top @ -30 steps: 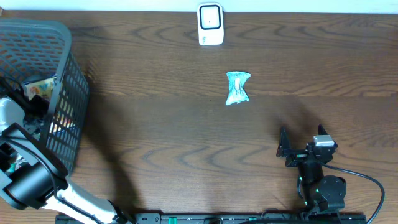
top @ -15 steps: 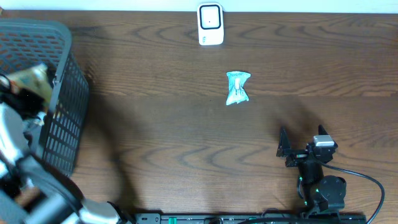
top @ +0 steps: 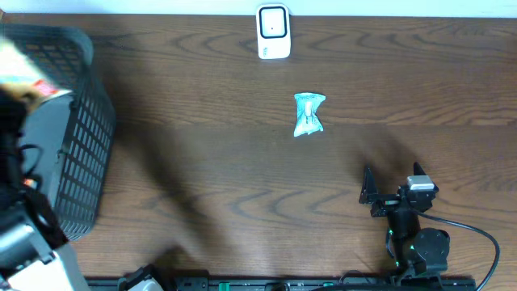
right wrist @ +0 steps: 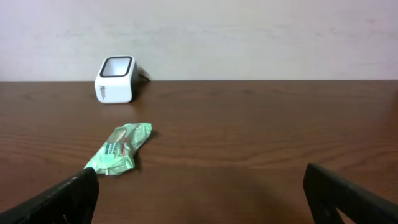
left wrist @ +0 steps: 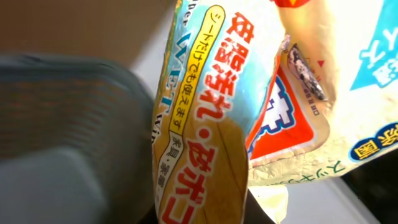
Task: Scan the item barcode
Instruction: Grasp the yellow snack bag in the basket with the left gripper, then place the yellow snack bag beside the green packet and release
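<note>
Overhead, the left hand (top: 18, 99) appears at the far left edge of the tabletop (top: 202, 186), blurred, and closed on a wipes packet (top: 26, 71) that it holds above the dark mesh basket (top: 85, 137); the fingers themselves are outside the frame. Seen from the left wrist, this wipes packet (left wrist: 249, 106) fills most of the frame, creased and tilted, printed with red and orange Japanese characters on yellow, white and pale blue panels, with the grey rim of the basket (left wrist: 56, 124) out of focus beside it. No barcode can be made out on the face shown. A white scanner (top: 273, 32) stands upright at the far edge of the tabletop, well apart from the held packet. Between the scanner and the right arm lies a small teal wrapper (top: 308, 114), flat on the wood and touching nothing else. The right hand (top: 392, 184) rests near the front edge with its jaws spread wide and nothing between them; its wrist view looks along the tabletop towards the teal wrapper (right wrist: 120, 149) and the scanner (right wrist: 116, 79).
</note>
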Motion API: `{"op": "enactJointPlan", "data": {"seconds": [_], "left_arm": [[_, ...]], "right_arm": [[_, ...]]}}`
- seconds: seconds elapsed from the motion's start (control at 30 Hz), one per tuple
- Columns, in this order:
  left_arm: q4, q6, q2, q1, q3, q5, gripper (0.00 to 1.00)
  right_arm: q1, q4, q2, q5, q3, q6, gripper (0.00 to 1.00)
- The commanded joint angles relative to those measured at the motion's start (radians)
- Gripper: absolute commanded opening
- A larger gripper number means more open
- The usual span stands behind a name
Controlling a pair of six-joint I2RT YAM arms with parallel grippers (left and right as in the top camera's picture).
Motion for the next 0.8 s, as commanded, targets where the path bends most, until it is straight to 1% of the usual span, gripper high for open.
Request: {"op": "enactJointPlan", "data": {"seconds": [0.0,0.1,0.23,0.43,0.6,0.73,0.77], "left_arm": [[0.007,-0.037,0.006,-0.166,0.006,0.085,0.07],[0.0,-0.038,0.044,-0.315,0.006,0.115,0.07],[-0.017,-0.038,0.125,-0.501,0.006,0.114,0.07],[-0.017,-0.039,0.327,-0.738,0.006,0.094,0.07],[-0.016,-0.039,0.549,-0.875,0.006,0.014,0.07],[-0.013,-0.039,0.7,-0.934,0.006,-0.071,0.07],[-0.008,-0.039,0.734,-0.945,0.006,-0.072,0.07]], "right_arm": [[-0.009,-0.004,-0.006,0.001,-0.001,0.01,0.99],[-0.009,-0.004,-0.006,0.001,-0.001,0.01,0.99],[-0.009,-0.004,-0.006,0.001,-0.001,0.01,0.99],[-0.009,-0.004,-0.006,0.001,-0.001,0.01,0.99],[-0.009,-0.004,-0.006,0.001,-0.001,0.01,0.99],[-0.009,-0.004,-0.006,0.001,-0.001,0.01,0.99],[-0.009,-0.004,-0.006,0.001,-0.001,0.01,0.99]]}}
